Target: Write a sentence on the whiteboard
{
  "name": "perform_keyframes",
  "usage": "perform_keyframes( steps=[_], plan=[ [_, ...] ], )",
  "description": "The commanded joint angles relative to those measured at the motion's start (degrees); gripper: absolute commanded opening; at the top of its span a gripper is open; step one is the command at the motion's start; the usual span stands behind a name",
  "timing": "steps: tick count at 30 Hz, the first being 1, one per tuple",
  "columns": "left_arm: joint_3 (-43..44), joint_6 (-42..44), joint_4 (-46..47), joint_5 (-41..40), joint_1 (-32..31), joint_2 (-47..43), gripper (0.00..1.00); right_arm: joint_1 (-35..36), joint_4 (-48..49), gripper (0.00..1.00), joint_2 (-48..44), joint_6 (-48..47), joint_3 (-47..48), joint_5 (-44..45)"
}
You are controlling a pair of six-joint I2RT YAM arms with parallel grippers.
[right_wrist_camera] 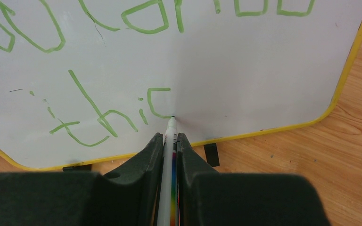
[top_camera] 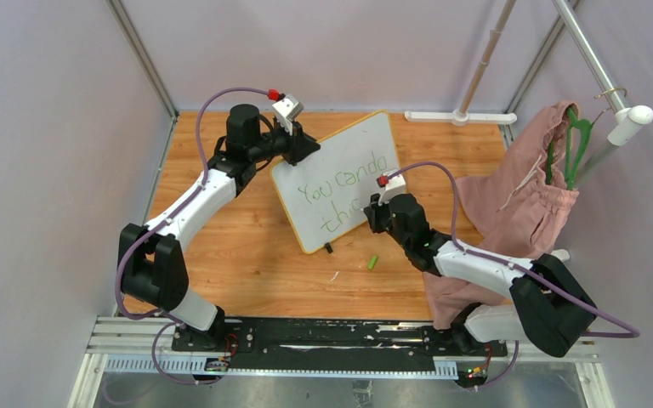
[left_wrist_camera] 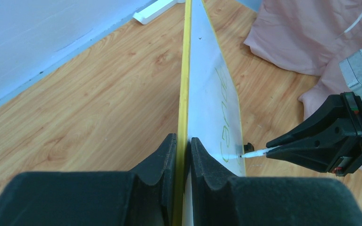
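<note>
The whiteboard (top_camera: 340,144) stands tilted on the wooden table (top_camera: 238,246), its rim pinched in the closed left gripper (left_wrist_camera: 184,141). The right gripper (right_wrist_camera: 169,136) clamps a marker (right_wrist_camera: 171,128) whose tip touches the unfinished last letter of the sentence (top_camera: 344,183). A small green piece (top_camera: 373,262) lies near the board's foot. A pink garment (top_camera: 523,200) on a green hanger (top_camera: 575,140) drapes beside the right arm.

Top camera looks down from behind, farther off; wrist cameras sit close — left edge-on, right face-on — all sharing the glossy white, yellow-rimmed whiteboard (top_camera: 346,144).
</note>
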Motion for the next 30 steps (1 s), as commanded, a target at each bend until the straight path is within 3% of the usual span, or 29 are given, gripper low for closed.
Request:
perform_keyframes(
  steps=[1,30],
  plan=[
    [-1.99,0.29,-6.03,2.6,-2.84,0.86,0.0,-1.18,0.0,0.0,-0.45,-0.16,0.74,1.95],
    [-1.99,0.29,-6.05,2.55,-2.93,0.76,0.0,0.13,-1.16,0.0,1.34,1.02,-0.37,-0.9]
  ],
)
